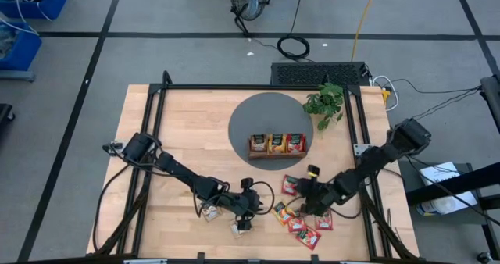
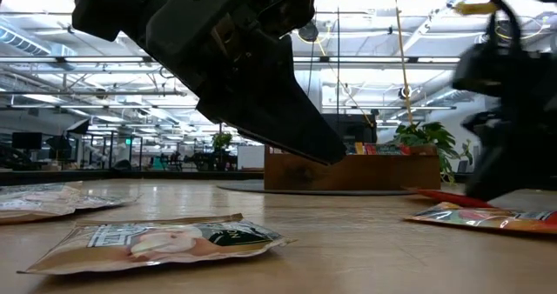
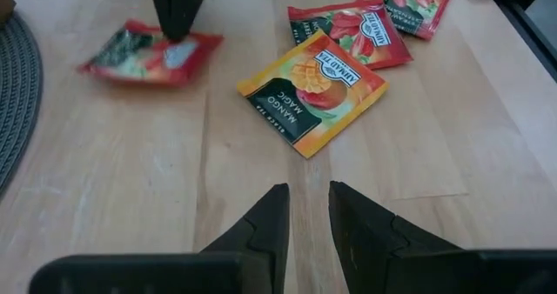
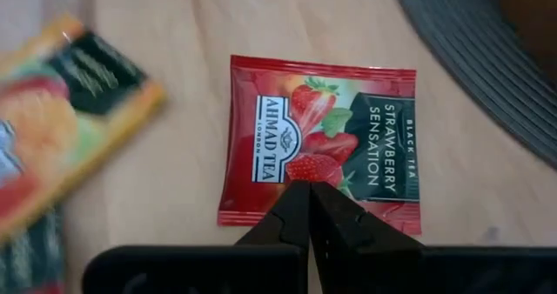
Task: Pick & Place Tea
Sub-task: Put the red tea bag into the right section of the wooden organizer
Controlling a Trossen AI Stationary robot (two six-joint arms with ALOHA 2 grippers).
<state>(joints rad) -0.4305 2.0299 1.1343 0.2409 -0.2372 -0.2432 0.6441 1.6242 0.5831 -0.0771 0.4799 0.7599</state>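
Pale wood formed the table, seen from above with two dark arms reaching toward its near edge. A round grey mat lay toward the far side, and on it sat a brown wooden tray with three compartments, each holding upright tea sachets. A small green plant stood just right of the mat.

The left hand hovered low over bare wood near the table's front edge, its two fingers a narrow gap apart and holding nothing. Just ahead of it lay an orange mango sachet, flat on the wood, with red sachets beyond it. A pale beige sachet lay flat on the near side of the table, by the left arm.

The right hand had its fingers pressed fully together, gripping a red strawberry sachet by its edge. The sachet was between the mat and the cluster of other sachets, moving with the hand. An orange sachet lay just beside the red one.
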